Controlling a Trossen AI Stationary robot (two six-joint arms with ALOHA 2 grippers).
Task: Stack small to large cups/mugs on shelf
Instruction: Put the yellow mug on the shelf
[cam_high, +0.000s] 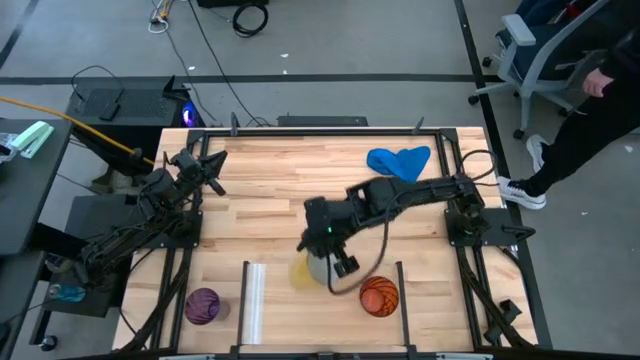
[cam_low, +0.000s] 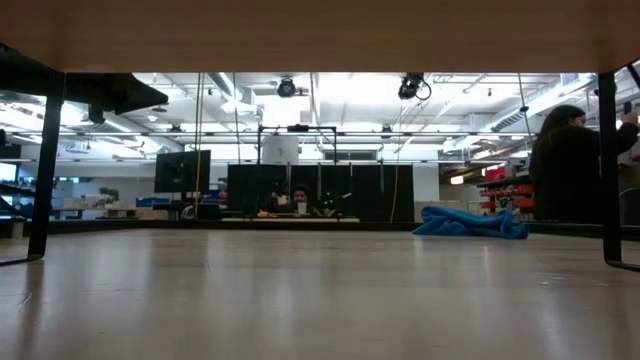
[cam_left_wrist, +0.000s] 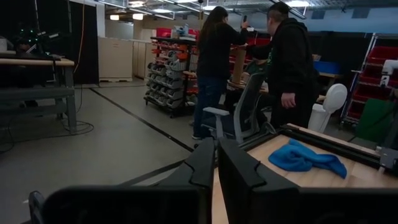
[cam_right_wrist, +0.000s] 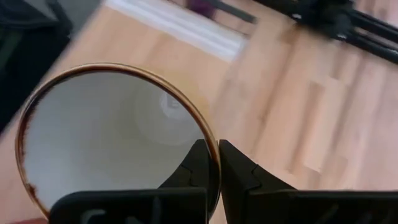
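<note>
Right gripper (cam_high: 336, 262): reaches over the near middle of the counter, above the shelf. Its fingers (cam_right_wrist: 198, 167) are closed on the rim of the yellow mug, one finger inside the wall and one outside.

Yellow mug (cam_high: 322, 266): held by the right gripper between the pale upright strip and the thin dark post. In the right wrist view the mug (cam_right_wrist: 118, 134) shows a white inside and a thin brown rim. I cannot tell if it touches the boards or is lifted.

Orange cup (cam_high: 379, 296): stands on the shelf at the near right, just beside the thin dark post (cam_high: 400, 285) and near the yellow mug.

Purple cup (cam_high: 203, 305): stands at the near left of the counter, left of the pale upright strip (cam_high: 253, 300), so outside the shelf section and well apart from the other two cups.

Shelf (cam_high: 300, 310): the light wooden boards between the strip and the post, at the near edge.

Left gripper (cam_high: 207, 168): waits at the far left edge of the counter, away from all cups. In the left wrist view its fingers (cam_left_wrist: 203, 167) are pressed together and hold nothing.

Blue cloth (cam_high: 397, 160): lies crumpled at the far right of the counter (cam_high: 270, 180); it shows also in the low view (cam_low: 470, 222) and the left wrist view (cam_left_wrist: 306, 158).

People: two persons (cam_left_wrist: 249, 68) stand in the room beyond the counter, beside a grey chair (cam_left_wrist: 239, 121).
</note>
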